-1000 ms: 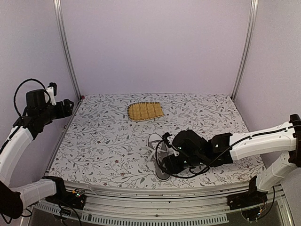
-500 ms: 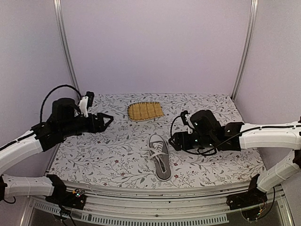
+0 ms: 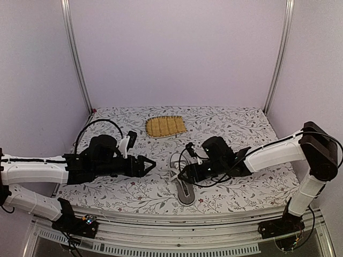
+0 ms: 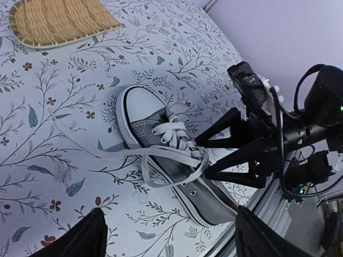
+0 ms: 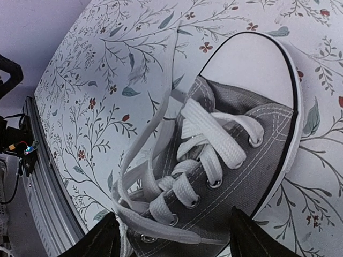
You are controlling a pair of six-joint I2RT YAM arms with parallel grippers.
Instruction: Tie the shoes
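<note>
Shoe [image 3: 184,188] sits upright on the floral-print table [image 3: 241,128], toe toward the mat [image 3: 166,126], heel toward the near edge. Grey canvas upper, smooth white rubber toe cap, white sole with a thin dark stripe, round metal eyelets. Laces [image 4: 177,140] are flat, white and untied: slack loops bunch over the tongue, and one end trails limp across the cloth left of the shoe. Right gripper [image 4: 201,158] is at the shoe's right side, its black wedge-shaped fingers spread, tips just beside the upper eyelets and a lace loop; can't tell if they touch the lace. Left gripper [image 3: 150,164] is left of the shoe, near but apart, fingers spread wide. Mat is yellow, woven, fan-shaped, well beyond the shoe's toe.
</note>
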